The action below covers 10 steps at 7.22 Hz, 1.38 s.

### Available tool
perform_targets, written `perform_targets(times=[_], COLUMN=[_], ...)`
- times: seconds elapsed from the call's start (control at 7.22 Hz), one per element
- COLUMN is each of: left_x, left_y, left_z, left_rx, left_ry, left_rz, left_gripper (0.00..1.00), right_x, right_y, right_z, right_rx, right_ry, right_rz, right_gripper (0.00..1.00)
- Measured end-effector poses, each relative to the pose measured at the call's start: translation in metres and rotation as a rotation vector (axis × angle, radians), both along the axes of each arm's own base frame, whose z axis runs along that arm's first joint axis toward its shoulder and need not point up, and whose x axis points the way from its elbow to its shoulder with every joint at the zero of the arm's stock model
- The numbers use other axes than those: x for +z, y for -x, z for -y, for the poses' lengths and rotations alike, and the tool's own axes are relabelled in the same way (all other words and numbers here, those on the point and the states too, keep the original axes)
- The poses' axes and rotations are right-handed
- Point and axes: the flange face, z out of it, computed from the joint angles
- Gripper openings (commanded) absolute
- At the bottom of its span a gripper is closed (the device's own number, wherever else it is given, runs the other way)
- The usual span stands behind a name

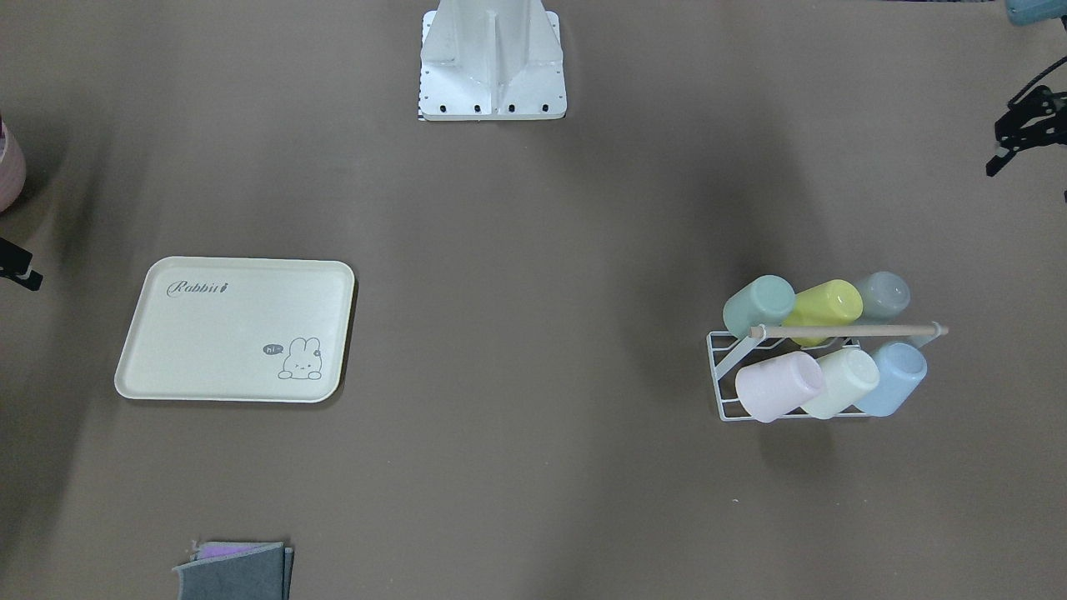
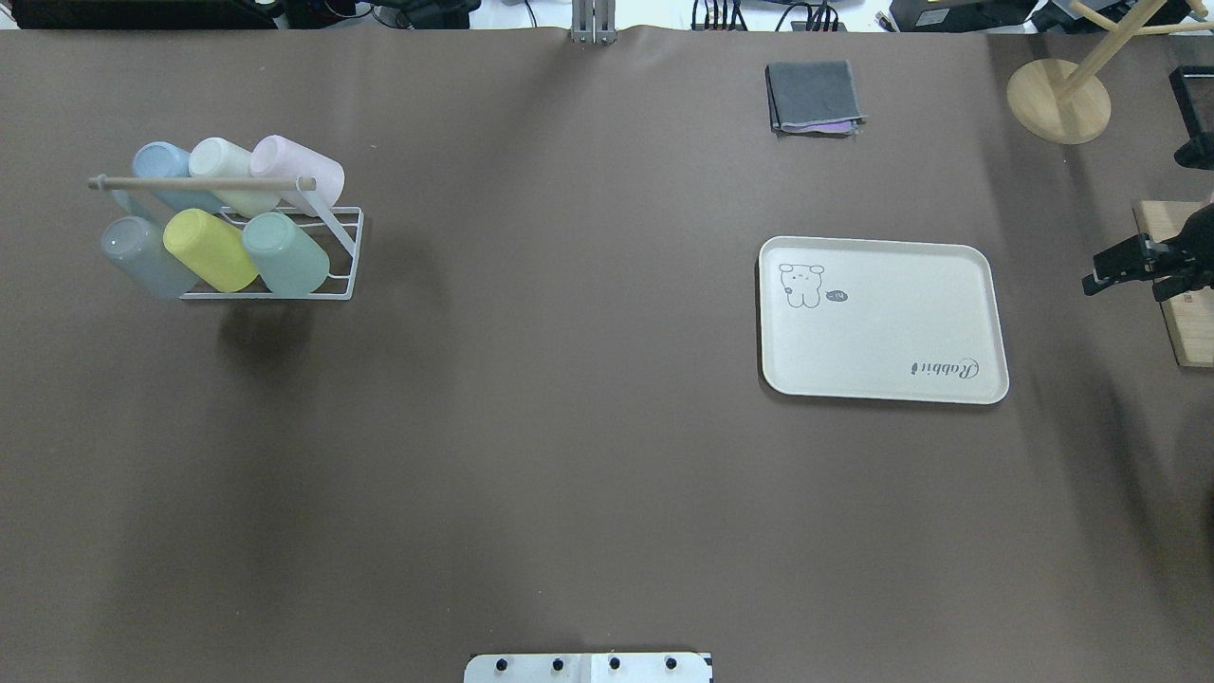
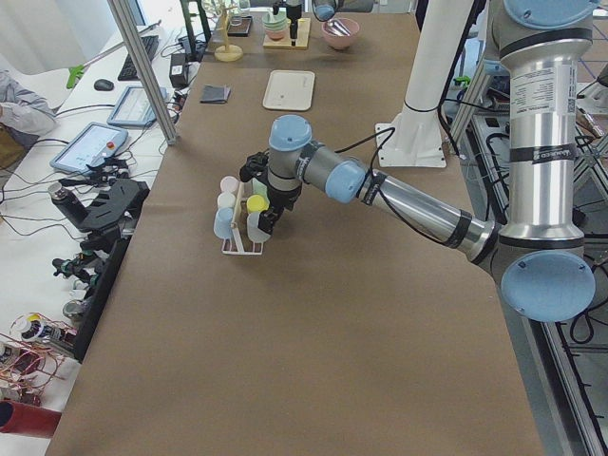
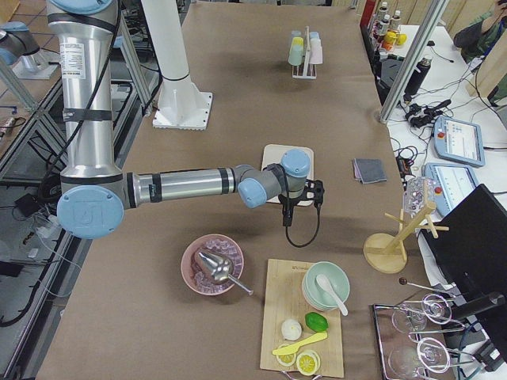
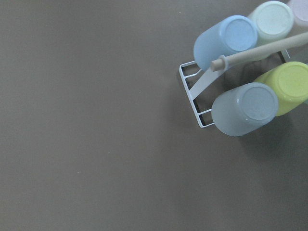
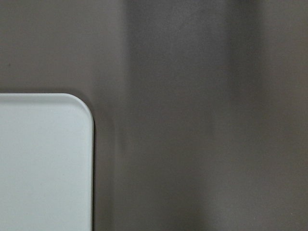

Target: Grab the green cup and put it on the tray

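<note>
Overhead exterior, left to right. Wire rack [image 2: 346,270] at table's left end, with six cups tilted on it, bases up. Green cup [image 2: 285,252] in near row, rightmost, just beside yellow-green cup [image 2: 209,249]. Tray [image 2: 882,365] right of centre, well apart from rack and green cup. Right gripper [image 2: 1105,270] past tray's right short edge, near it but apart; nothing seen in it, open. Left gripper [image 1: 1000,152] shows at front-facing view's right edge and in left view, well apart from green cup, toward the robot's side of rack; open.
</note>
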Motion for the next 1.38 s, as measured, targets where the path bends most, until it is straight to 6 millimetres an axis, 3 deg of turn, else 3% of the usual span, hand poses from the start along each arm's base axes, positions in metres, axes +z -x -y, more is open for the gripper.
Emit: perform_targets(times=[0.14, 0.42, 0.83, 1.25, 1.38], left_x=[-0.013, -0.030, -0.082, -0.136, -0.158], left_y=[-0.025, -0.062, -0.109, -0.162, -0.187], left_z=[-0.006, 0.003, 0.024, 0.031, 0.043], left_rx=[0.040, 0.093, 0.139, 0.250, 0.302], left_ry=[-0.015, 0.025, -0.016, -0.050, -0.059], left_rz=[0.048, 0.136, 0.275, 0.406, 0.470], left_gripper=[0.98, 0.98, 0.98, 0.98, 0.98], right_x=[-0.003, -0.013, -0.008, 0.003, 0.003], right_y=[0.011, 0.044, 0.089, 0.120, 0.126], right_z=[0.009, 0.020, 0.014, 0.001, -0.002], right_rx=[0.016, 0.023, -0.013, -0.065, -0.072], right_ry=[0.019, 0.049, 0.071, 0.061, 0.062], right_rz=[0.012, 0.037, 0.049, 0.055, 0.055], right_gripper=[1.00, 1.00, 1.00, 0.78, 0.69])
